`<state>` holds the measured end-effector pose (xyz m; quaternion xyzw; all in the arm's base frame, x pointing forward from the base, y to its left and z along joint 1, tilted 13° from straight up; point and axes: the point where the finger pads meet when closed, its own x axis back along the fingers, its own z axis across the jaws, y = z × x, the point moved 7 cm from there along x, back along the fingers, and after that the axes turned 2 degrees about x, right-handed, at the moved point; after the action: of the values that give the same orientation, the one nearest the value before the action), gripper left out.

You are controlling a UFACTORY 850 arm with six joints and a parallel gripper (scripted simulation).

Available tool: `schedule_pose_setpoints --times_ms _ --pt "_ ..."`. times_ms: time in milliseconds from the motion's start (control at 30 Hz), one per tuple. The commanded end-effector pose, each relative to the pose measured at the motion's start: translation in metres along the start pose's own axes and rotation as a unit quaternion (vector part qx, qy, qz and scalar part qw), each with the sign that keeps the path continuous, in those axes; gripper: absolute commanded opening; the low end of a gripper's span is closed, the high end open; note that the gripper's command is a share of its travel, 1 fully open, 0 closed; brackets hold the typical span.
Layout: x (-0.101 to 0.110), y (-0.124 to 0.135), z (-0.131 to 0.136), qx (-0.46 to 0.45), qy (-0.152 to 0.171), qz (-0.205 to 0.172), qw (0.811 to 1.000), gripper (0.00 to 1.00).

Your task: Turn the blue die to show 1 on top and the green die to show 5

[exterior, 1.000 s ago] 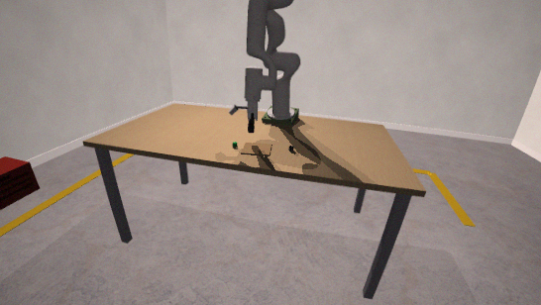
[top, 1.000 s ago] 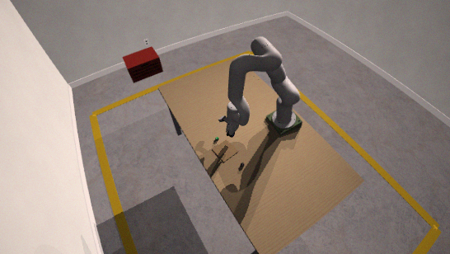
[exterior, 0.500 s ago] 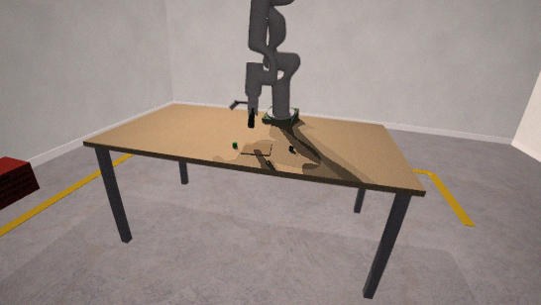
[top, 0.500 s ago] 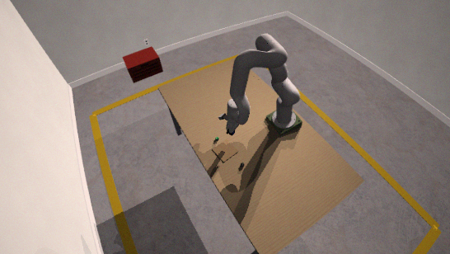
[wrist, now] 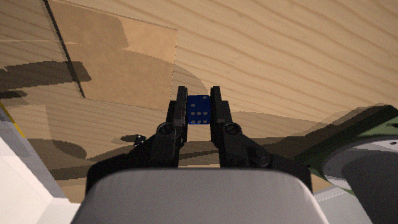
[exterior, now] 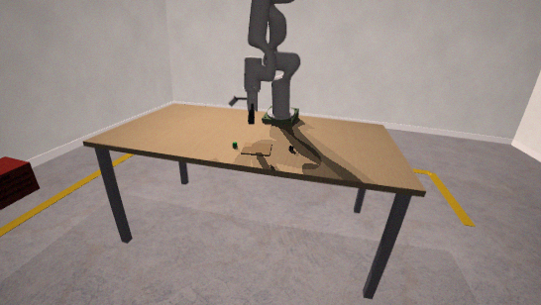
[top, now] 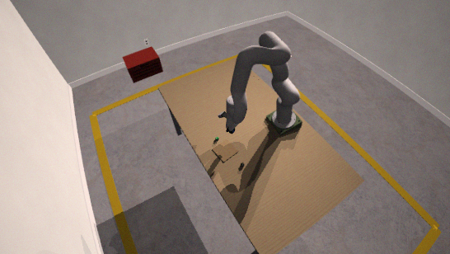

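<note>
My gripper is shut on the blue die and holds it well above the table. The die's face toward the wrist camera shows several white pips. The tan mat lies flat on the table, below and ahead of the gripper. The green die lies on the table just off the mat's left side. The black die lies on the table to the right of the mat.
The arm's base stands on the wooden table behind the mat. A red box sits on the floor. Yellow tape marks the floor around the table.
</note>
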<state>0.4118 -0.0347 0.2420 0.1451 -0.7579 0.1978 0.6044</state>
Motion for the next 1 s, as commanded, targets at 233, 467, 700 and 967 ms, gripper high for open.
schedule_pose_setpoints --times_ms 233,467,700,967 --pt "0.001 -0.002 0.000 0.001 -0.005 -0.009 1.000 0.15" --pt "0.001 -0.003 0.000 0.011 -0.005 -0.009 1.000 0.15" --pt "0.001 -0.008 -0.002 0.056 -0.005 -0.008 0.998 0.15" --pt "0.000 -0.025 -0.009 0.194 -0.005 -0.007 0.981 0.15"
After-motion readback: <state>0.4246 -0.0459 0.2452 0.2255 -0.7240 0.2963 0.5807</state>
